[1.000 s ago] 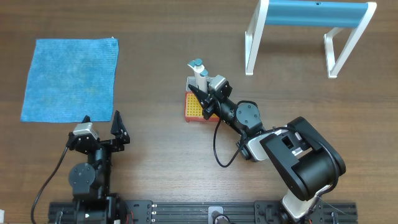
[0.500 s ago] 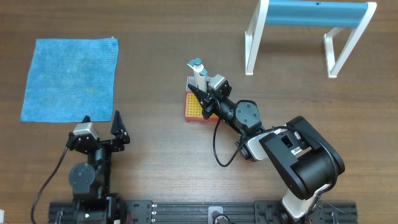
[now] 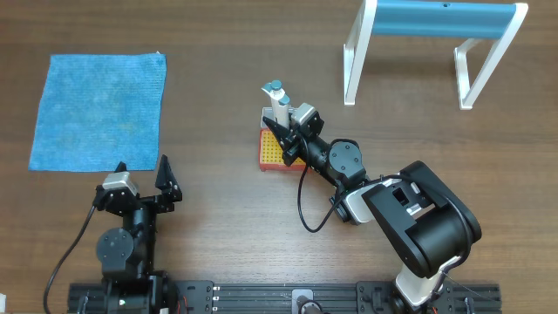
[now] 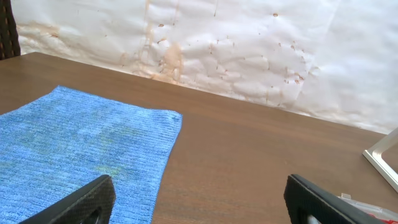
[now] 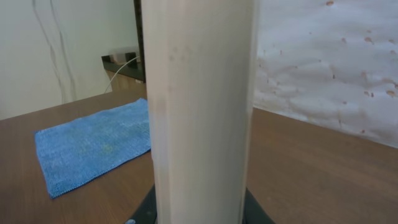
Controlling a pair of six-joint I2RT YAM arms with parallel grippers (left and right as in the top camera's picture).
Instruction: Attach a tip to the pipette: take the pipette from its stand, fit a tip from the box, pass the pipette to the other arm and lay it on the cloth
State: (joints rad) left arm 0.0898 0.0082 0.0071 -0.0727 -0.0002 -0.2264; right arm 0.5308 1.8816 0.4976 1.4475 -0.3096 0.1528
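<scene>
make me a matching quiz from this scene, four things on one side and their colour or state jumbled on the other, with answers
1 cloth
2 pipette
3 stand
4 left gripper

a open, empty
b white legs, blue top bar
c held in the right gripper
d flat, blue

Pairs: 1-d, 2-c, 3-b, 4-a

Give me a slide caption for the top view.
Right claw holds the pipette at the tip box; left claw open near the cloth.
</scene>
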